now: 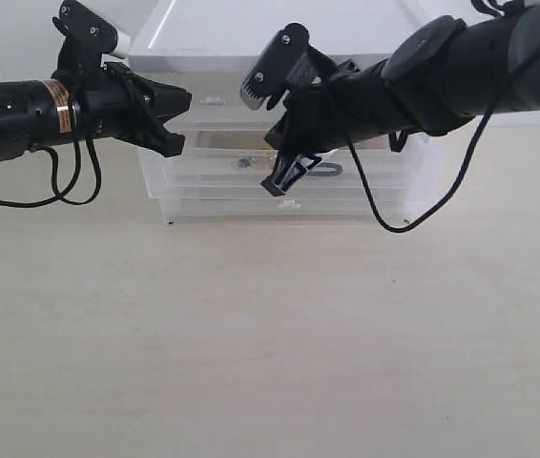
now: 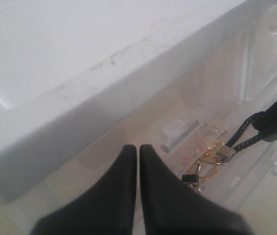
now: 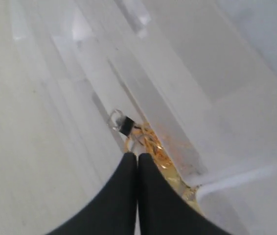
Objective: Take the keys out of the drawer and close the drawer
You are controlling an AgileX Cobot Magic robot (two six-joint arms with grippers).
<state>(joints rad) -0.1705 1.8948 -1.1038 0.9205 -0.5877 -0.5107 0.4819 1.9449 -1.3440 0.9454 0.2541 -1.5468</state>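
Keys are lying inside the drawer, the middle tier of the white cabinet, which is standing at the far edge of the pale table. In the exterior view the drawer is sitting pulled forward of the tiers above it, and the bunch is showing dimly through its translucent front. The right gripper is reaching down into the drawer from the right, its tip dipping beside the bunch. The left gripper is hovering at the cabinet's left front corner, level with the top drawers and clear of the keys.

In the left wrist view the left gripper is pressing its two dark fingers together with nothing between them, over the drawer. Just beyond them the keys are resting on the drawer floor as a tangle of gold rings. Their thin black strap is running behind the right gripper's dark finger at the frame edge. The cabinet's white top is filling the rest of this picture.

In the right wrist view the right gripper is holding its fingers clamped tight against each other. The gold rings of the keys are spreading just past the tips, inside the drawer. The strap itself is hidden here, and the gripper is not pinching it.
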